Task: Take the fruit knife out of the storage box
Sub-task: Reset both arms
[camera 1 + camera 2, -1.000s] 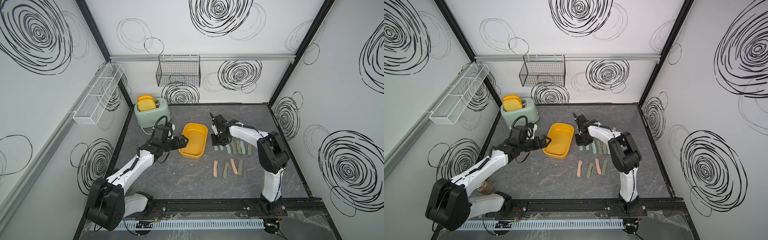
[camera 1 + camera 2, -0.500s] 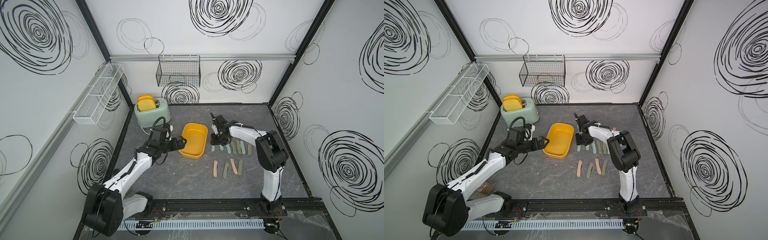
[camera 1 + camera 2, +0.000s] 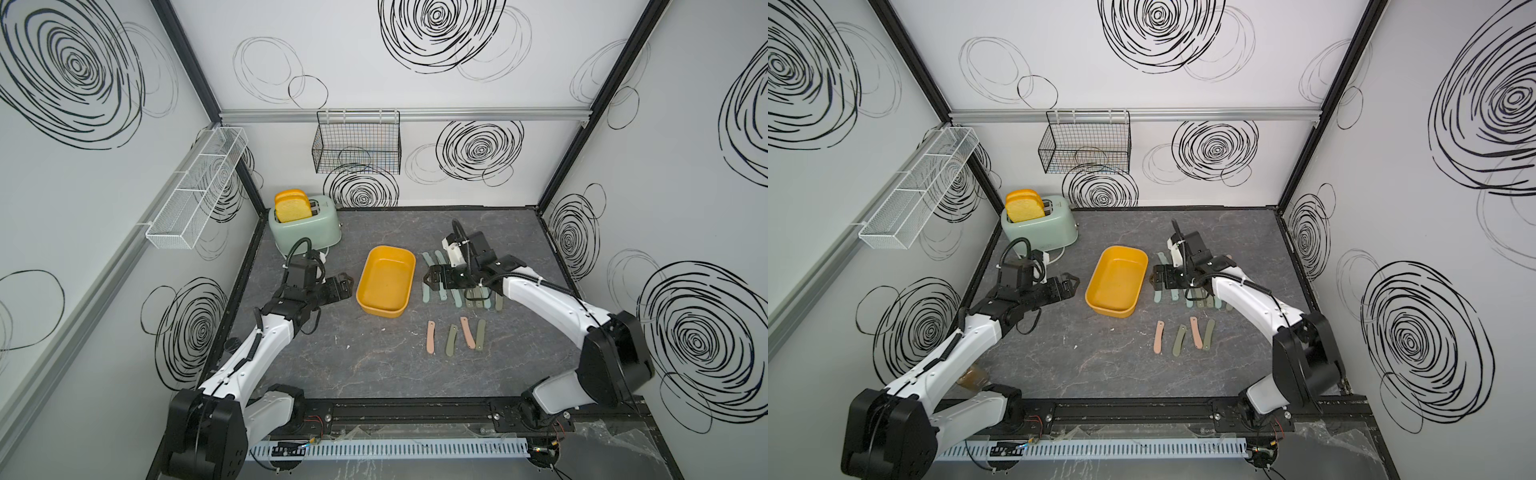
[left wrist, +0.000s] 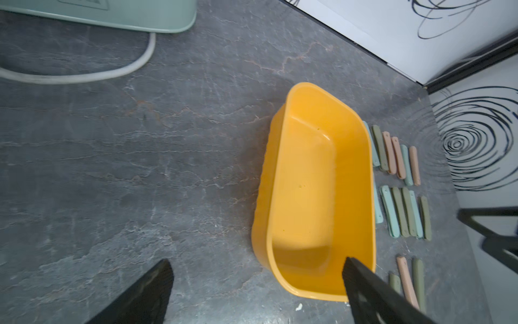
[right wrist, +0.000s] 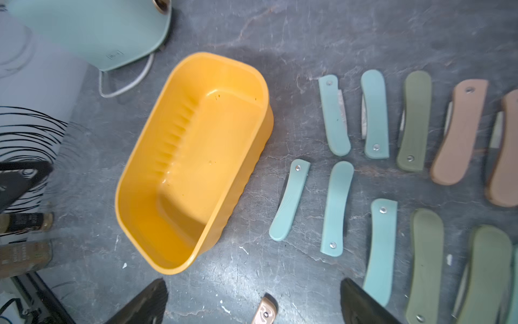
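The mustard-yellow storage box (image 3: 386, 282) (image 3: 1117, 282) sits mid-table, and its inside shows empty in both wrist views (image 4: 316, 196) (image 5: 196, 157). Several folded fruit knives (image 3: 451, 295) (image 3: 1200, 299) in teal, olive and pink lie in rows on the table right of it (image 5: 290, 200) (image 4: 403, 216). My right gripper (image 3: 432, 280) (image 5: 253, 283) hovers open just right of the box, over the nearest knives, holding nothing. A pink knife's tip (image 5: 265, 311) shows on the table between its jaws. My left gripper (image 3: 347, 282) (image 4: 256, 262) is open and empty, a little left of the box.
A mint toaster (image 3: 305, 226) with bread in it stands at the back left, its white cord (image 4: 84, 77) trailing on the table. A black wire basket (image 3: 357, 147) hangs on the back wall and a white mesh basket (image 3: 195, 195) on the left wall.
My right gripper has gone from nearly shut to wide open beside the box. My left gripper has drawn back leftward from the box's rim.
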